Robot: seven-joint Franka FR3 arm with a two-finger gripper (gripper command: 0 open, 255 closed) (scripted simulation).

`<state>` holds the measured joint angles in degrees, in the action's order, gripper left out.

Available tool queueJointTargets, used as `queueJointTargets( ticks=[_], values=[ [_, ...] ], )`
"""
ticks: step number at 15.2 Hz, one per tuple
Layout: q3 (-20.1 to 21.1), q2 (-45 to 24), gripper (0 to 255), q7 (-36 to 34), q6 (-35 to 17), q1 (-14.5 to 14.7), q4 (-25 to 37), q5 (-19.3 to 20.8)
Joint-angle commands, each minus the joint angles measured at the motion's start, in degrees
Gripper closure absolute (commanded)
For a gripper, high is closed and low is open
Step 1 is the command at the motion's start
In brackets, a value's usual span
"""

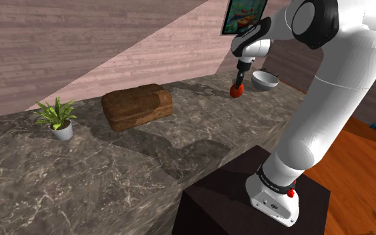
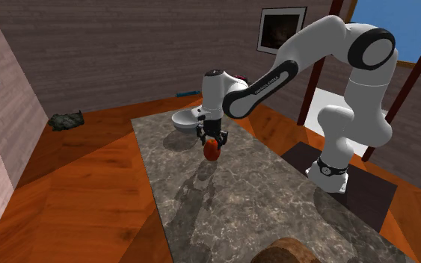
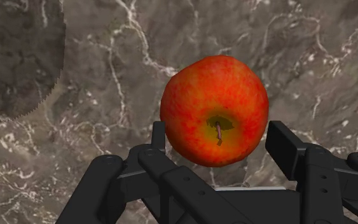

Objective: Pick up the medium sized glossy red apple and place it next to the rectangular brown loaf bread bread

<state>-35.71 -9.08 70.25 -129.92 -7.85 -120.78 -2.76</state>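
A glossy red apple with a yellow-green patch around its stem sits between my gripper's black fingers, which clasp it on both sides. In the shoulder view the gripper points straight down at the far right of the marble counter with the apple at its tips, just above the surface. The second exterior view has the apple under the gripper, its shadow on the stone below. The brown rectangular loaf lies far off towards the shoulder view's left; its end shows at the second exterior view's lower edge.
A grey bowl stands on the counter right behind the apple, seen also as the bowl. A small potted plant stands left of the loaf. The counter lies open between apple and loaf. The dark stand adjoins its edge.
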Motion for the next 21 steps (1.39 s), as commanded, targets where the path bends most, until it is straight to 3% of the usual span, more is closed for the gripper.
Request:
queueJointTargets(
  ticks=[1, 21],
  values=[
    [0.0, 0.0, 255, 0.0, 0.0, 0.0, 0.0, 0.0],
    [-0.5, 6.8, 255, -2.8, 13.1, 1.1, 7.5, 4.8]
  ],
)
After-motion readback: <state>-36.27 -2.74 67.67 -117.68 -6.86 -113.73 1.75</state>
